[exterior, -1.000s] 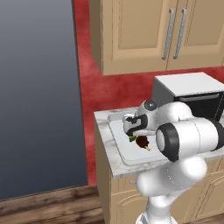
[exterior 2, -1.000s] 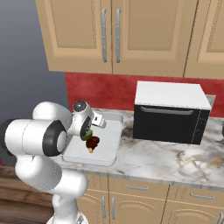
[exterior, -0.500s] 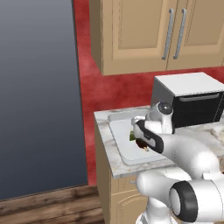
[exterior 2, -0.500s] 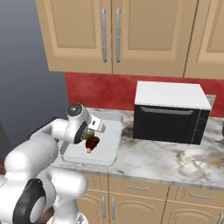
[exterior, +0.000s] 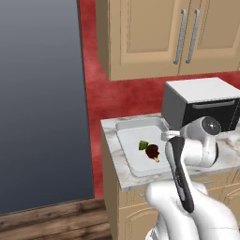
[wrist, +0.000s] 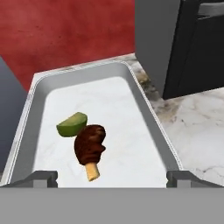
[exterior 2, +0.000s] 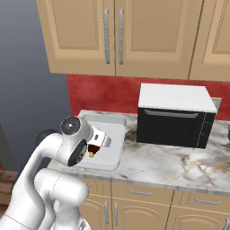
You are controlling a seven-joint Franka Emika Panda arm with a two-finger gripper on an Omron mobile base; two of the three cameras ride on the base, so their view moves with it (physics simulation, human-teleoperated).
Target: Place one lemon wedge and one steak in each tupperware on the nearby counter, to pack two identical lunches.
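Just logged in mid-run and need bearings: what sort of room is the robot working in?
A rendered home kitchen, it seems: a marbled counter with a black-fronted microwave, tan wall cabinets above, and a tray holding a steak and green wedge.

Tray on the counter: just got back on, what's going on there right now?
The tray holds one green wedge and one steak with a bone end, lying side by side and touching. The gripper is open and empty, poised at the tray's near edge, gripping nothing. The tray sits on the counter next to the microwave. So one lunch looks packed; a second tray isn't visible here.
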